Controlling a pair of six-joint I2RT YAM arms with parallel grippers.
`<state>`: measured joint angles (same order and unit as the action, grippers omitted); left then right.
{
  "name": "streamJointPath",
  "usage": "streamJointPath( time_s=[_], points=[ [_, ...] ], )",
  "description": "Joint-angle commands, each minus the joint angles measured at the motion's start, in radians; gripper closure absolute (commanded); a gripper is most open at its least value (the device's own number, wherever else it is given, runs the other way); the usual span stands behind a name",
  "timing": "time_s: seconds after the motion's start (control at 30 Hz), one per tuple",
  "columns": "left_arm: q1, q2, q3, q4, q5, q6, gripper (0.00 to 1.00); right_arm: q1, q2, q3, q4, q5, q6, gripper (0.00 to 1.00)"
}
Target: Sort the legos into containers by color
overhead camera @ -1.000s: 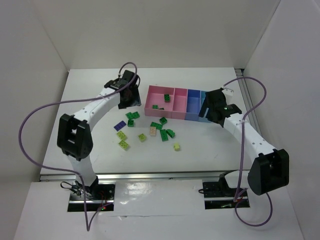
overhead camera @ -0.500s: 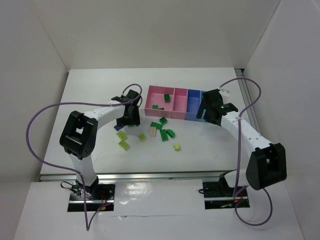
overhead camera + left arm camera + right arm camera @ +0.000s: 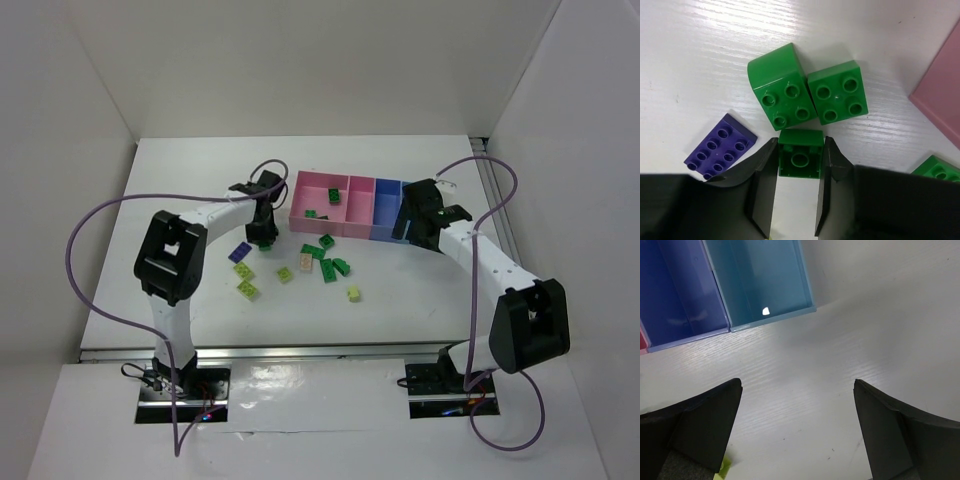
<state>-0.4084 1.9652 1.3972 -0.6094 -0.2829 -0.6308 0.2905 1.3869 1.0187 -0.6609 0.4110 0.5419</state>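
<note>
Green is the only colour you have under way: three dark green bricks [image 3: 334, 196] lie in the large pink bin [image 3: 303, 186]. The narrower pink bin [image 3: 361, 205] looks bare from above. The blue bin [image 3: 675, 290] and light blue bin [image 3: 760, 280] hold nothing where your right wrist view shows them.

Your left fingers [image 3: 762, 185] are closed against both sides of a small green brick [image 3: 800, 160], which appears to sit on the worktop [image 3: 200, 180], not yet lifted. It touches a rounded green brick [image 3: 782, 87], which lies against a square green brick [image 3: 838, 92]. A purple plate [image 3: 720, 147] lies just beside them.

Your right fingers [image 3: 705, 415] stand wide apart and empty over bare worktop, near the light blue bin.

By my reckoning you are early on. Most of the legos are loose: a green cluster [image 3: 328, 262], a beige brick [image 3: 306, 263] and several yellow-green bricks [image 3: 248, 290]. The purple, beige and yellow-green ones have no bin begun.
</note>
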Motion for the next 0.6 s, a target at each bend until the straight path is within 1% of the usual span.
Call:
streamJointPath(
  time_s=[0.0,0.1,0.23,0.3,0.37,0.43,0.5,0.53,0.57],
  points=[
    [0.006,0.006,0.055,-0.049,0.004,0.013,0.64,0.009,0.0,0.008,0.012,0.02,0.004,0.0],
    [0.006,-0.057,0.1,-0.104,0.004,0.003,0.68,0.009,-0.009,-0.002,0.023,0.002,0.013,0.0],
    [-0.006,-0.158,0.124,-0.104,0.051,0.013,0.68,0.009,-0.019,-0.002,0.023,0.011,0.013,0.0],
    [-0.018,-0.167,0.167,-0.086,0.083,0.022,0.68,0.009,-0.019,-0.002,0.034,0.011,0.013,0.0],
    [-0.039,-0.135,0.213,-0.075,0.126,0.022,0.68,0.009,-0.019,-0.002,0.034,0.011,0.013,0.0],
    [-0.05,-0.082,0.314,-0.075,0.154,0.022,0.66,0.009,-0.019,0.008,0.034,0.011,0.013,0.0],
    [-0.061,0.019,0.397,-0.095,0.154,0.011,0.65,0.009,-0.019,0.008,0.034,0.011,0.013,0.0],
    [-0.061,0.053,0.469,-0.104,0.145,0.011,0.63,0.009,-0.019,0.008,0.034,0.002,0.013,0.0],
    [-0.061,0.085,0.5,-0.104,0.145,-0.001,0.6,0.009,-0.019,0.008,0.034,0.002,0.013,0.0]
  ],
)
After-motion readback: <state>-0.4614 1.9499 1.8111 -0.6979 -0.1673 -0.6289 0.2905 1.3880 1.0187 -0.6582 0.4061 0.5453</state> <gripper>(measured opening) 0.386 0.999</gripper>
